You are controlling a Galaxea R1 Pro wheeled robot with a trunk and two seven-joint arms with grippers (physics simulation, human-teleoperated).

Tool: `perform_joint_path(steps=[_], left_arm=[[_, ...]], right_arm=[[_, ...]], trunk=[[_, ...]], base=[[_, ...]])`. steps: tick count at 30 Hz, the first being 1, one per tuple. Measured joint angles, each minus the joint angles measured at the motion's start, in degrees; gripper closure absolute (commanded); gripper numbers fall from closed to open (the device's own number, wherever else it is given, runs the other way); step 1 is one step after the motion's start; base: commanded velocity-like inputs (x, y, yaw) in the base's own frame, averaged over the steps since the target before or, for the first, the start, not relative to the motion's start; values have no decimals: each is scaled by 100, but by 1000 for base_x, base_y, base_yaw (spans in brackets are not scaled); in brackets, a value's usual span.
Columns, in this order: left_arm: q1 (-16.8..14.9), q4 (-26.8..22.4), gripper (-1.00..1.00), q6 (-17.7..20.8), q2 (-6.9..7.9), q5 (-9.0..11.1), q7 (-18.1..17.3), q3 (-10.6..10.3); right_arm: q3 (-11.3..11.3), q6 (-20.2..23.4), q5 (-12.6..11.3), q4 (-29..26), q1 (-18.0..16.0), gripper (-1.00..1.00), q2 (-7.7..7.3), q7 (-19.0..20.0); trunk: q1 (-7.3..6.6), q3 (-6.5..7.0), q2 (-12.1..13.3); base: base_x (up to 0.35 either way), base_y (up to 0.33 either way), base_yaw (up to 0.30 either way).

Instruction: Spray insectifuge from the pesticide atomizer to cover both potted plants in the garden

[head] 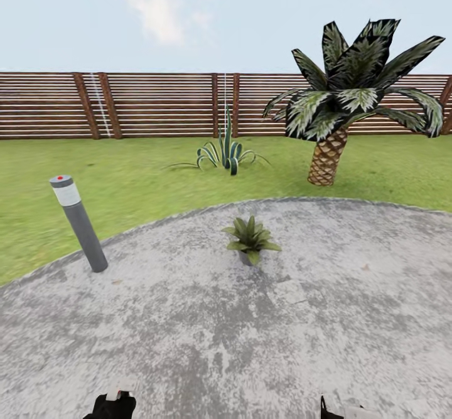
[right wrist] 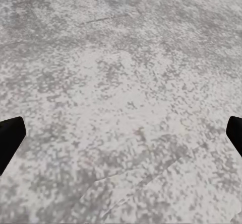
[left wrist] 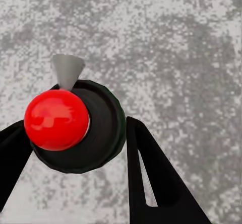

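On the round paving [head: 351, 318], the left gripper [left wrist: 75, 148] was clamped on the atomizer [left wrist: 75, 126]; the right gripper [right wrist: 121, 133] stood wide and empty. One potted plant [head: 251, 238] stood ahead, well apart. Pickup looked complete; spraying both plants remained.

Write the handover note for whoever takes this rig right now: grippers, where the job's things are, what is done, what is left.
Left gripper: closed around the pesticide atomizer, seen end-on with its red button and grey nozzle, hanging over the paving.
Right gripper: open and empty, above bare paving.
Things: one potted plant stands ahead on the round grey paving, near its edge with the lawn. The fence closes the back.
Done: atomizer picked up.
Left: spray this plant until covered, though whether any spraying has happened cannot be told; then find the second potted plant and spray it too.
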Motion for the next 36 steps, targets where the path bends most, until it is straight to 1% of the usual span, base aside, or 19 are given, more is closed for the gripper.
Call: perform_joint_path(steps=[32,36], left_arm=[[0,0,100,0,0,0,0,1],[0,0,100,-2,0,0,1,0]], right_arm=[[0,0,-6,-4,0,-100,0,-4],[1,2,-8,-6,0,-100,0,-4]], trunk=[[0,0,0],[0,0,0]], base=[[336,0,0],[308,153,0]])
